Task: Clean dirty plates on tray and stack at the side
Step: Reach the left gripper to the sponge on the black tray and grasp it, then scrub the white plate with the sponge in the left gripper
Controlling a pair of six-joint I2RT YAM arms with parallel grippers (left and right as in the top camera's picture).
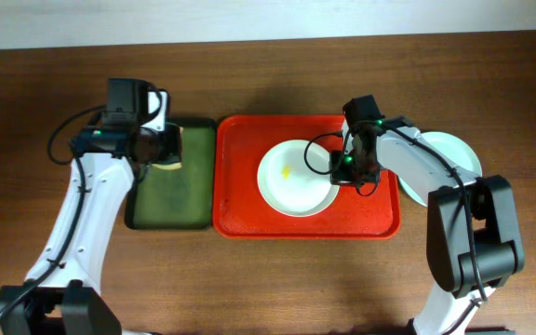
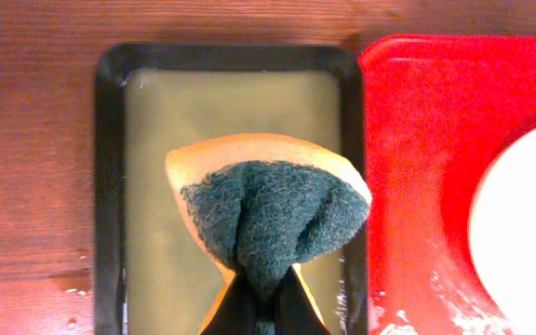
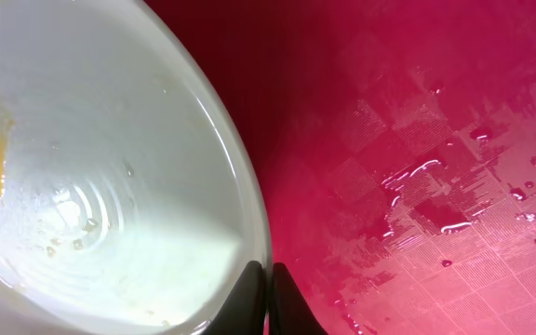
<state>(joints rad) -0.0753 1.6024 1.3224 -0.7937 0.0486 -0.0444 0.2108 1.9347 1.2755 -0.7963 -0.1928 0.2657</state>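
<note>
One white plate (image 1: 294, 177) on my tray (image 1: 240, 214) bears a yellow smear (image 1: 287, 171); right gripper (image 3: 267, 279) pinches its rim, left gripper (image 2: 263, 302) clamps a sponge (image 2: 268, 219).

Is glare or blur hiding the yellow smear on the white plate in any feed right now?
Overhead: even light, sharp, smear on the white plate clear. Right wrist: very close, smear soft at the left edge, wet glints on the red tray. Left wrist: sponge sharp, plate washed out, smear outside the frame.

Table (image 1: 268, 279) w/ red tray (image 1: 235, 200); green tray (image 1: 166, 200); plate (image 1: 459, 154)
</note>
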